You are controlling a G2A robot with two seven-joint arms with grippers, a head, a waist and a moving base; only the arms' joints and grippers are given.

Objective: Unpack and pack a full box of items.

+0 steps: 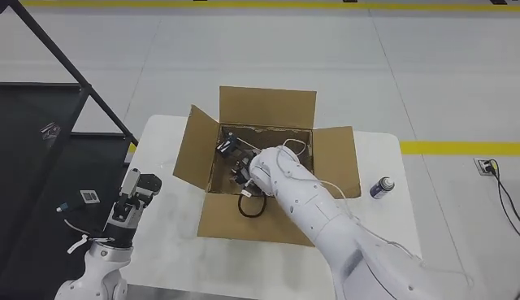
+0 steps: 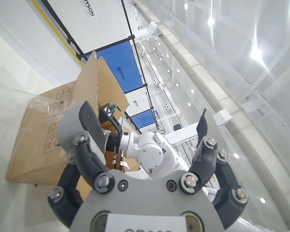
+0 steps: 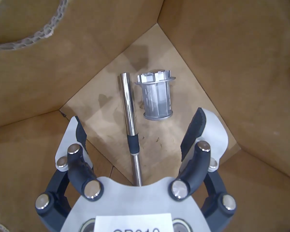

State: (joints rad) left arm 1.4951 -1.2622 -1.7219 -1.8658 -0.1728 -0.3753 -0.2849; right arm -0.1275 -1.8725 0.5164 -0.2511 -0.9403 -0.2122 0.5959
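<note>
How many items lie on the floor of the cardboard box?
2. A shiny metal rod lies along the box floor; a grey flanged cylinder lies close beside it. Part of the floor is out of view, so more may be hidden.

A logo with a wordmark stands on the white pegboard panel and the blue panels. Handling symbols mark the box side. The left wrist's label and the right wrist's label are cut off, unreadable.

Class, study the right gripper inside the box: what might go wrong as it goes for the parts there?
The rod and flanged cylinder lie close together; the open right gripper could knock one while closing on the other. The polished rod might slip or roll. The arm could snag the box walls.
</note>
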